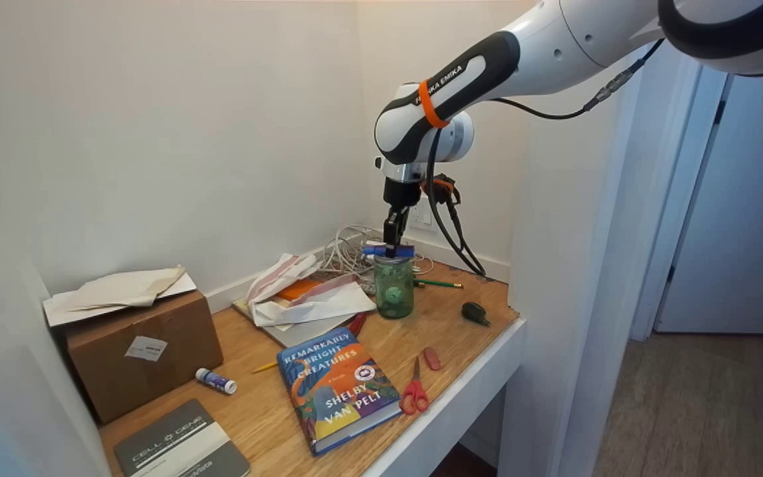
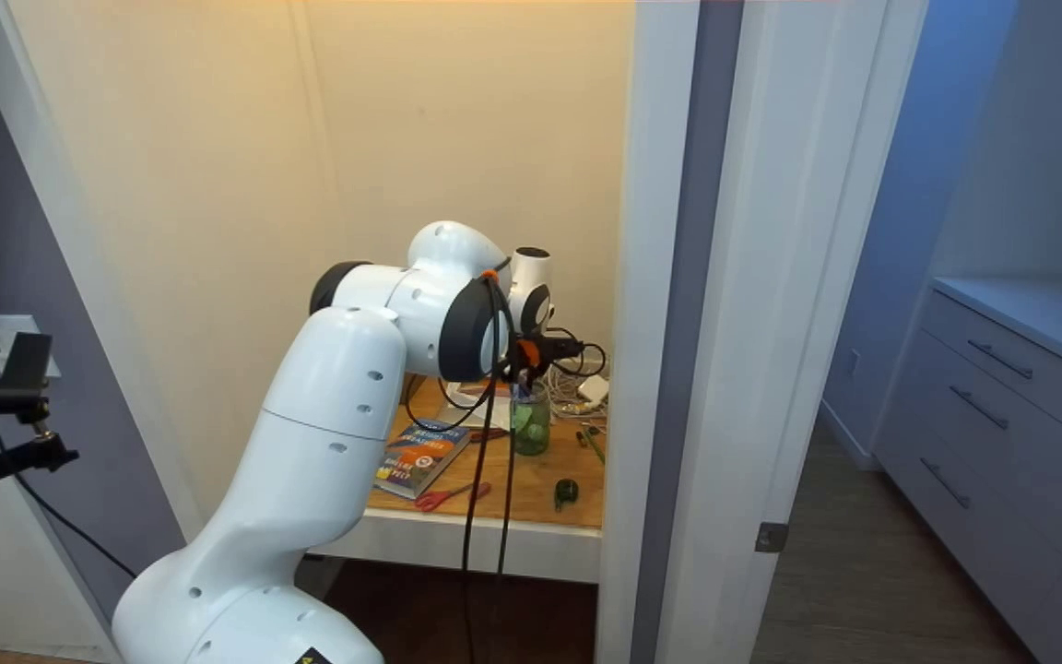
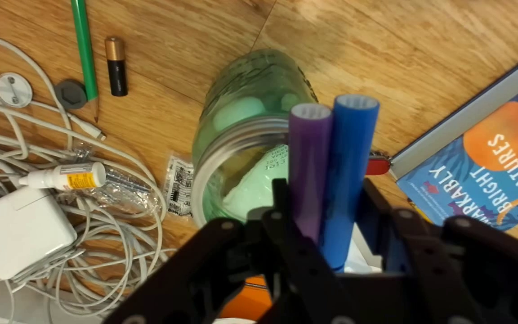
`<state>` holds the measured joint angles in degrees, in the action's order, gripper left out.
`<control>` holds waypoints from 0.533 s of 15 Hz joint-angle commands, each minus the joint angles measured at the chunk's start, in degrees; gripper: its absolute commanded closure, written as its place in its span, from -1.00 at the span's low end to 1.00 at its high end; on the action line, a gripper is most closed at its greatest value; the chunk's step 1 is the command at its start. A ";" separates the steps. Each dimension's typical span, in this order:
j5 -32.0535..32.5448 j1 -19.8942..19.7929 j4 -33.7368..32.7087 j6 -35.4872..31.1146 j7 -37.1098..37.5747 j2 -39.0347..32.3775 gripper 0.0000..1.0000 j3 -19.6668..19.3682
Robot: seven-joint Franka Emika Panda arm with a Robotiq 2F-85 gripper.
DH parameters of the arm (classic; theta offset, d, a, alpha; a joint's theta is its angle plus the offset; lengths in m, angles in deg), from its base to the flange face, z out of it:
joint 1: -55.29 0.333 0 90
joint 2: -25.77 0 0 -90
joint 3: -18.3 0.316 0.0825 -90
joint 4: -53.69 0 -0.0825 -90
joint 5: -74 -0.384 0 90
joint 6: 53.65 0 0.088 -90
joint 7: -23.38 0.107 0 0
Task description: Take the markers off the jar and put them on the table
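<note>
The clear green jar stands upright on the wooden table in both exterior views. In the wrist view, its open mouth and metal rim show a pale packet inside. A purple marker and a blue marker lie side by side over the jar's rim. My gripper has one finger against the purple marker and the other against the blue one. In an exterior view the gripper points down at the markers at rim height. I cannot tell if they touch the rim.
White cables and a charger lie beside the jar. Papers, a book, scissors, a green pencil, a battery, a dark green tool and a cardboard box are on the table.
</note>
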<state>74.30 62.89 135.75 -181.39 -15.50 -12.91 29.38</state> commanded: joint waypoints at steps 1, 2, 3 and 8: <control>0.27 -0.66 -1.64 0.35 0.35 -0.70 0.73 0.79; 0.36 -0.60 -1.64 0.45 0.43 -0.48 0.73 0.75; 0.68 -0.43 -1.64 0.88 0.66 -0.03 0.73 0.57; 0.53 -0.48 -0.54 2.96 0.30 3.54 0.73 0.99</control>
<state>74.30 62.88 134.44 -180.91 -15.50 -12.19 29.49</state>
